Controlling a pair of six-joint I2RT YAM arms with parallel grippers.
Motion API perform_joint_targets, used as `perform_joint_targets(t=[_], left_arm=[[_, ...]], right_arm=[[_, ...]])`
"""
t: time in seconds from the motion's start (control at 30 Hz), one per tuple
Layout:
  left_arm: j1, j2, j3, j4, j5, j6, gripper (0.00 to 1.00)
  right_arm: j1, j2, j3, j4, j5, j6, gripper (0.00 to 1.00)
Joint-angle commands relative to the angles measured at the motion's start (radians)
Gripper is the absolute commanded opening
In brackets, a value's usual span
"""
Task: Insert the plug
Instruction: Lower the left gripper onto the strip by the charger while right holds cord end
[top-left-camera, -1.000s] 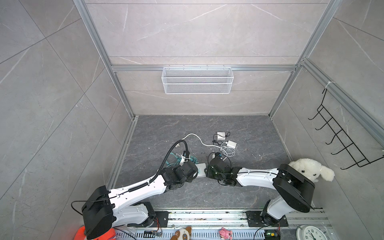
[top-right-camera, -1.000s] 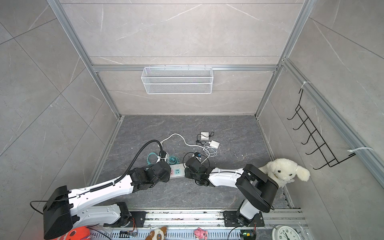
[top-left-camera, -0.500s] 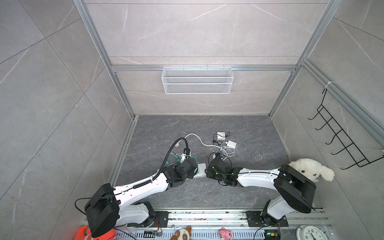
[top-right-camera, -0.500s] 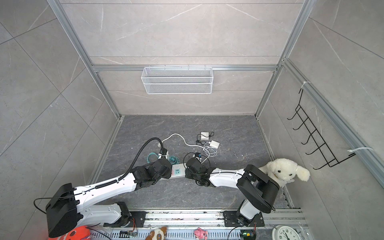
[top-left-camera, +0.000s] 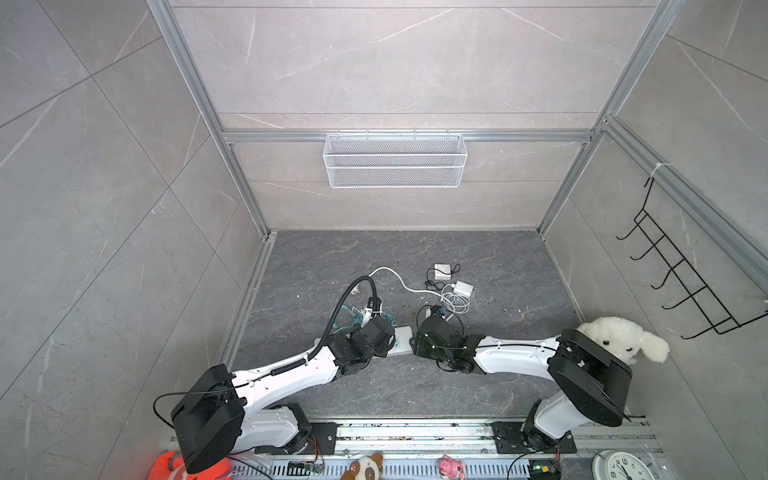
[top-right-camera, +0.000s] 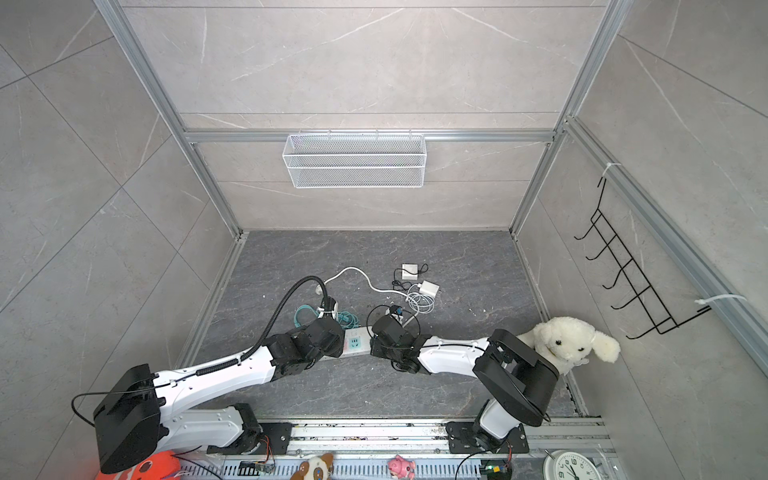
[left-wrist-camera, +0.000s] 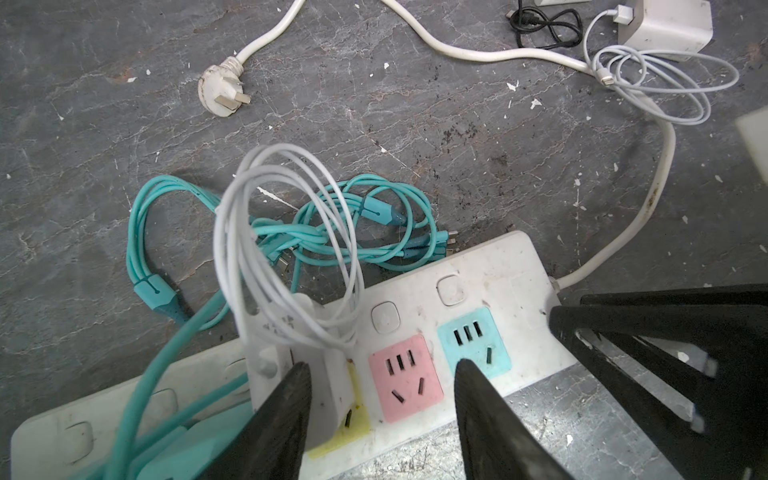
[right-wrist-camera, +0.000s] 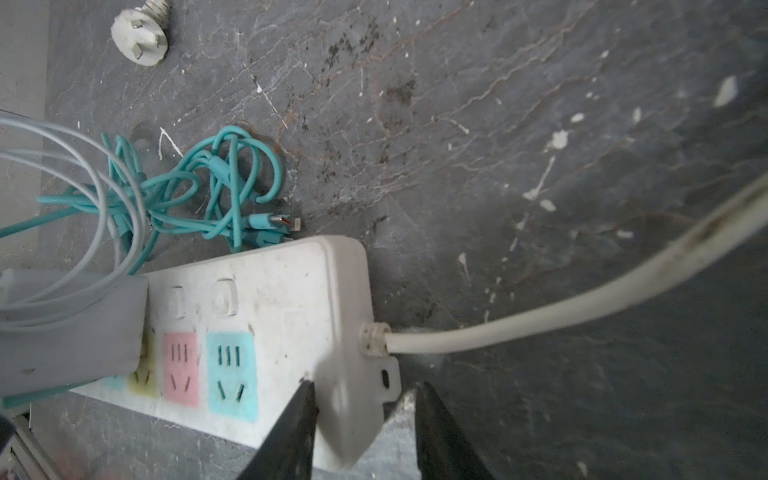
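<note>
A white power strip (left-wrist-camera: 498, 270) with yellow, pink and blue sockets lies on the dark floor, and both top views show it between the two wrists (top-left-camera: 403, 336) (top-right-camera: 355, 343). A white charger plug (left-wrist-camera: 328, 386) with a coiled white cable stands on the yellow socket; its prongs are hidden. My left gripper (left-wrist-camera: 382, 365) is open. One finger rests against the plug and the other hangs over the blue socket. My right gripper (right-wrist-camera: 365, 385) is shut on the strip's (right-wrist-camera: 291, 291) cord-end corner. The right wrist view also shows the plug (right-wrist-camera: 70, 332).
A teal plug (left-wrist-camera: 178, 453) sits in the strip beside the white one, and its teal cable (left-wrist-camera: 332, 237) is bunched behind. The strip's own three-pin plug (left-wrist-camera: 220, 93), a white charger (left-wrist-camera: 665, 25) and a black cable (left-wrist-camera: 544, 20) lie further back. A plush dog (top-left-camera: 623, 340) sits at the right wall.
My left arm has shifted slightly at the strip and its jaws have narrowed a little. The right arm and the strip have not moved.
</note>
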Motion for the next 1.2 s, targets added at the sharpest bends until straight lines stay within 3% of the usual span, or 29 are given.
perform_joint_targets(t=[0.0,0.4,0.77,1.17], left_arm=[[0.006,0.002,-0.040,-0.031,0.038,-0.045,0.58],[0.006,-0.031,-0.124,-0.067,0.073,-0.131,0.57],[0.002,0.035,-0.114,-0.043,0.115,-0.123,0.55],[-0.003,-0.012,-0.139,-0.089,0.107,-0.157,0.54]], right_arm=[[0.004,0.007,-0.022,-0.072,0.005,-0.012,0.41],[0.004,0.004,-0.022,-0.072,0.006,-0.012,0.41],[0.005,-0.009,-0.018,-0.077,0.012,-0.017,0.41],[0.004,-0.021,-0.021,-0.079,0.019,-0.018,0.42]])
